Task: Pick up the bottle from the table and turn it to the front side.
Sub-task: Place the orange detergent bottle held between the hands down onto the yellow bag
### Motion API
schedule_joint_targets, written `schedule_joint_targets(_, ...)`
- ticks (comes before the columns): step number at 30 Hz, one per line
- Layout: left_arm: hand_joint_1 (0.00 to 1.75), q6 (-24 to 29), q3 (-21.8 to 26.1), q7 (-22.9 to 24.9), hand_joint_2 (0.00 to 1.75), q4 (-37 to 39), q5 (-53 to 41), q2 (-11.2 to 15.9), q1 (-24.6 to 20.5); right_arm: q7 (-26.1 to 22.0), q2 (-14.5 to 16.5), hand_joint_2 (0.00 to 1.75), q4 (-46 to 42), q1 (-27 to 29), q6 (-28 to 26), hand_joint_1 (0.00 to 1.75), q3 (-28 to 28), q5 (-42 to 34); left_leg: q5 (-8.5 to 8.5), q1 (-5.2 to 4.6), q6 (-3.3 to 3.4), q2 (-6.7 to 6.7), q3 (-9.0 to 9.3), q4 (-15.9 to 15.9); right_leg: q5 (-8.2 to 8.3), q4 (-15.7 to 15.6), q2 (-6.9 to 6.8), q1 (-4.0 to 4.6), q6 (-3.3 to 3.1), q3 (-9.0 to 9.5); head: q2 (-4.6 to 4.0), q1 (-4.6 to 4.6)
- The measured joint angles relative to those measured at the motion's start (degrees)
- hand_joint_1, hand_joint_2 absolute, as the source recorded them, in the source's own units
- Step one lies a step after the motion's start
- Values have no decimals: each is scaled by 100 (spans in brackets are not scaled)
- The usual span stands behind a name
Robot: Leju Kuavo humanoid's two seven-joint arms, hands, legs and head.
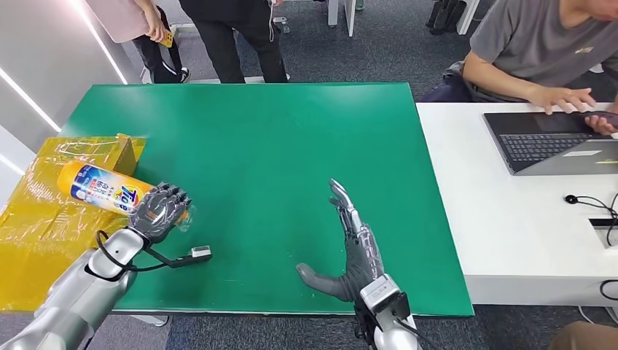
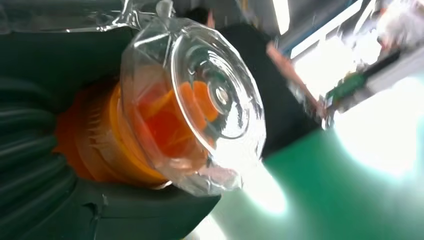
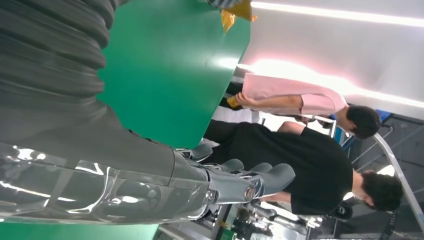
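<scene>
A yellow bottle [image 1: 102, 187] with a blue and white label lies on its side at the table's left edge. My left hand [image 1: 160, 211] grips its cap end. In the left wrist view the clear plastic cap [image 2: 200, 100] over an orange top fills the frame, with my left hand [image 2: 75, 210] wrapped around the neck. My right hand [image 1: 355, 244] is open over the green table [image 1: 277, 146], fingers stretched forward and thumb out to the left. Its fingers [image 3: 250, 177] also show in the right wrist view.
A yellow plastic-wrapped box [image 1: 44, 204] lies under the bottle at the left. A white desk [image 1: 503, 233] with a laptop [image 1: 554, 138] and cables adjoins on the right, where a person sits. Two people [image 1: 218, 36] stand behind the table.
</scene>
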Motion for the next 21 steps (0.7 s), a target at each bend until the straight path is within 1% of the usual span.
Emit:
schedule_joint_targets(4,175,-374,2,215,175,559,54,-120,-203,7,3,175,-22,10,-8,0,-61,14,0,0,0,0,0,0,1,0,0,0,-1,0,0,-2)
schedule_joint_targets(8,175,-563,10,307,175,897,154,-214,-354,8,3,175,-39,12,-25,0,-73,28,0,0,0,-2,-1,0,1,1,-3,0,-1,1,0,-1)
schedule_joint_targets(11,175,-706,52,327,175,1075,290,-281,-420,8,3,175,-64,14,-31,0,-78,51,0,0,0,-1,-1,0,1,1,-1,0,-1,1,0,-1)
schedule_joint_targets(18,175,-849,137,303,175,1243,382,-366,-457,13,3,175,-68,16,-38,0,-102,66,0,0,0,-2,-1,0,1,1,-2,0,-1,1,0,-1)
schedule_joint_targets(19,164,-889,149,285,175,1261,403,-373,-460,16,3,175,-68,17,-33,0,-104,71,0,0,0,-2,-1,0,1,1,-2,0,-1,1,0,-1)
schedule_joint_targets(21,77,-934,172,245,175,1289,437,-382,-465,20,3,175,-69,26,-12,0,-109,90,0,0,0,-2,0,0,1,1,-2,0,-1,2,0,-1)
